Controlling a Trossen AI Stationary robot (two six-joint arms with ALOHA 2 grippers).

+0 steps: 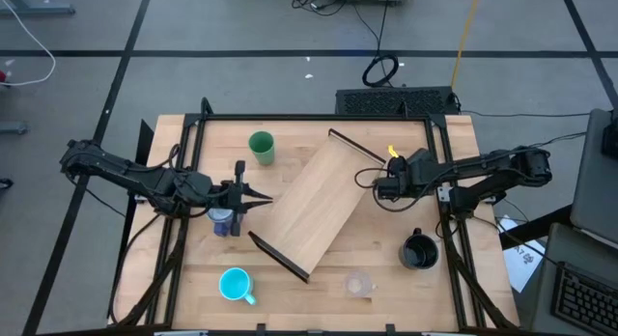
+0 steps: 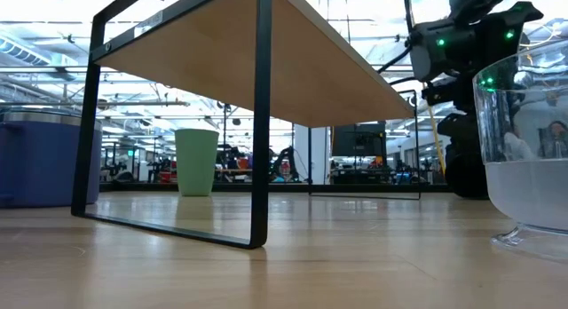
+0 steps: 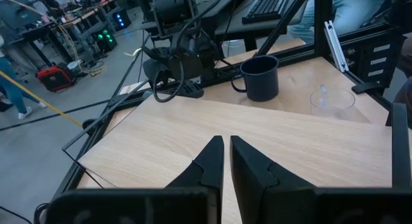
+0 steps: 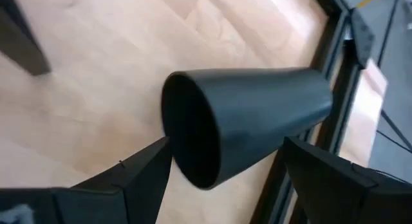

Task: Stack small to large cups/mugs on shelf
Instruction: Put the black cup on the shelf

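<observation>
clear cup: is being left standing just off the shelf's near corner; its base is being cut off in the low view.
cyan mug: is being left near the shelf's near-left bracket, untouched.
wide black mug: is being left upright to the shelf's right.
left gripper: is being kept clenched and empty, just left of the shelf, likely waiting.
blue-purple mug: is being half hidden under the left arm.
right gripper: is being held released at the shelf's right edge; the tall black cup is being seen lying sideways between the spread fingers, whether touched cannot be told.
green tumbler: is being left beyond the shelf's far-left side.
</observation>
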